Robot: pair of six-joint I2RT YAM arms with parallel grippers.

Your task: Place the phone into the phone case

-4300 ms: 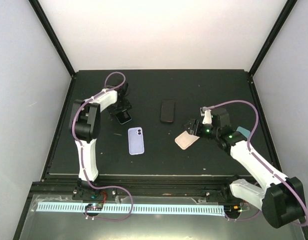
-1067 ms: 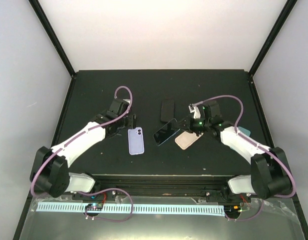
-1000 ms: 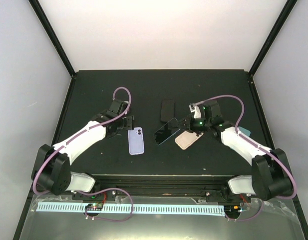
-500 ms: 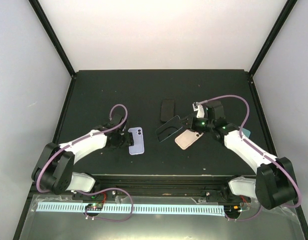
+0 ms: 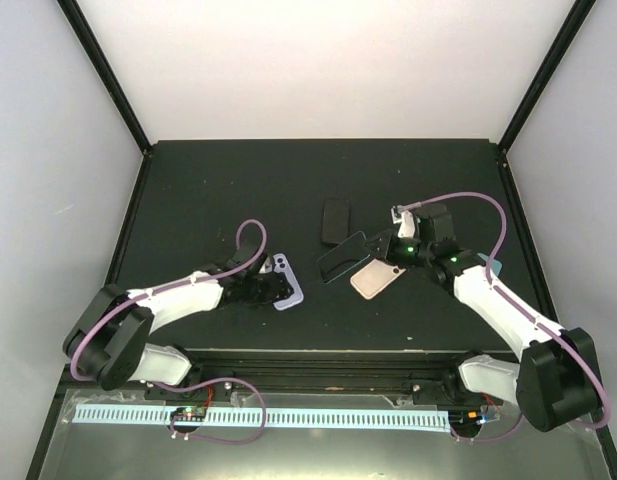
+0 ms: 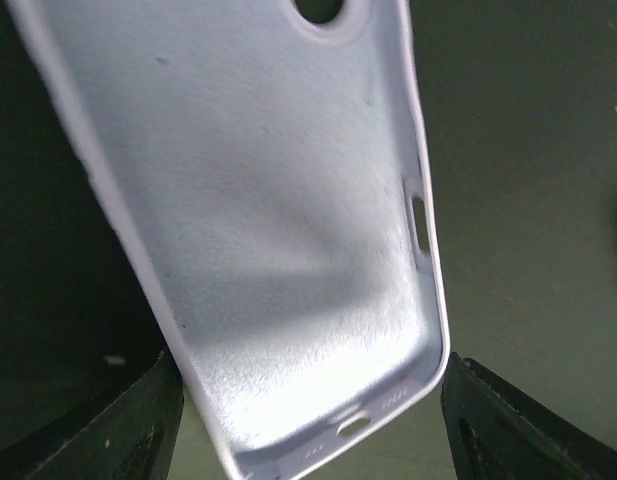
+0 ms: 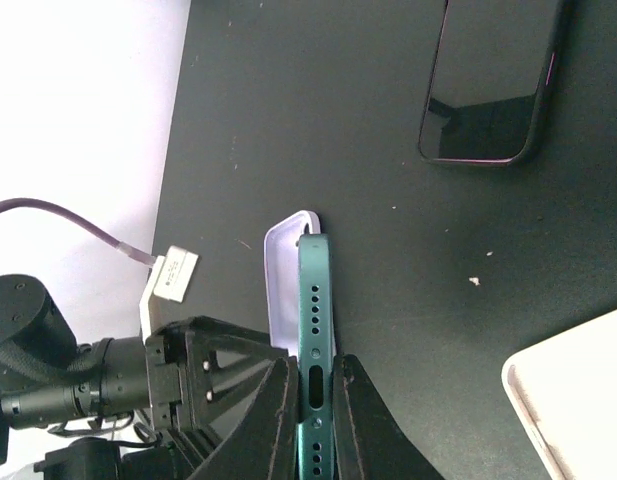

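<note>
Both parts are in hand but not yet joined: the right gripper (image 5: pixel 379 248) pinches the teal phone (image 5: pixel 342 259) by its edge above the table (image 5: pixel 208 190), while the left gripper (image 5: pixel 256 291) clamps the empty lilac case (image 5: pixel 288 283), tilted up, close to it.

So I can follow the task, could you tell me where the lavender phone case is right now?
In the top view, the lavender phone case is left of centre, held by the left gripper, with the teal phone to its right.
</note>
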